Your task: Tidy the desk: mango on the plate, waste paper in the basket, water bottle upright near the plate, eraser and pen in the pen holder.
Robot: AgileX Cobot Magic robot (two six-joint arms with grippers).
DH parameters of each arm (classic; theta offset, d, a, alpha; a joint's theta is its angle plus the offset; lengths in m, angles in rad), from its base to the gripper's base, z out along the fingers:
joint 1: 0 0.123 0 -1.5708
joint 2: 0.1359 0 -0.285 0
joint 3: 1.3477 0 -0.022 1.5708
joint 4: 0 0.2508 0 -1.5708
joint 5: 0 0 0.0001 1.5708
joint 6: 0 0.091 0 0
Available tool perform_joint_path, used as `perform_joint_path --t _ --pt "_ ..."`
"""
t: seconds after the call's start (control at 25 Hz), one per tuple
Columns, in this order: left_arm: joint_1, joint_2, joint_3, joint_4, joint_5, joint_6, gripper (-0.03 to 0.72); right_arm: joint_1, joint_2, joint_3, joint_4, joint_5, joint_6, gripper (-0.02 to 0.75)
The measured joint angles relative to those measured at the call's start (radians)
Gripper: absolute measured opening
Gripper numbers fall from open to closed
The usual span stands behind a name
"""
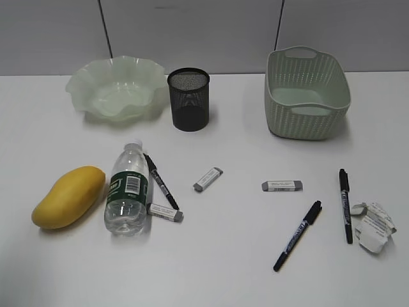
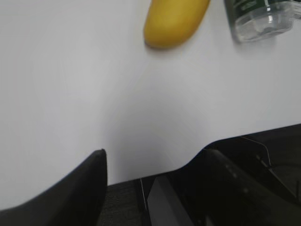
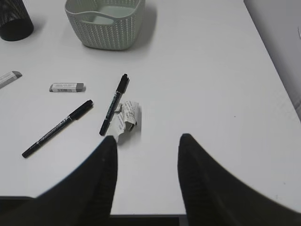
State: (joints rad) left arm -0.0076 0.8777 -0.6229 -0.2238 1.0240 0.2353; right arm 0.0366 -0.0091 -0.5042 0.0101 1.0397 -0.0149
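The left claw [image 2: 153,188], jaws apart, is hovering over the counter [image 2: 70,94] well short of the mango [image 2: 174,21]. The right claw [image 3: 146,179], also apart, is hanging high, well short of the paper [image 3: 127,117].

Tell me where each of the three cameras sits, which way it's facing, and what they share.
Exterior view: raised at the desk's near side, slanting down across the desk toward the wall; no robot parts show.
Left wrist view: above the near edge, facing the mango; left gripper open, empty.
Right wrist view: above the near right edge, facing the waste paper and basket; right gripper open, empty.
Shared: exterior and left wrist both show the mango and water bottle.
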Motion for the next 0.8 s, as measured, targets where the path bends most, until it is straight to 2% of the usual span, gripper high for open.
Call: perform_joint_path --t 0.12,0.24,0.36,0.56,0.8 --pt "-0.111 0.114 -0.081 0.009 -0.043 0.014 0.559 0.000 0.000 0.000 0.000 0.000 0.001 0.350" --pt "-0.211 0.232 -0.154 0.078 -0.092 0.020 0.578 0.000 0.000 0.000 0.000 0.000 0.001 0.350" --pt "-0.274 0.367 -0.222 0.125 -0.122 0.021 0.586 0.000 0.000 0.000 0.000 0.000 0.001 0.350" --pt "-0.298 0.572 -0.301 0.146 -0.157 0.030 0.600 0.000 0.000 0.000 0.000 0.000 0.003 0.350" --pt "-0.298 0.761 -0.317 0.171 -0.191 0.031 0.601 0.000 0.000 0.000 0.000 0.000 0.003 0.350"
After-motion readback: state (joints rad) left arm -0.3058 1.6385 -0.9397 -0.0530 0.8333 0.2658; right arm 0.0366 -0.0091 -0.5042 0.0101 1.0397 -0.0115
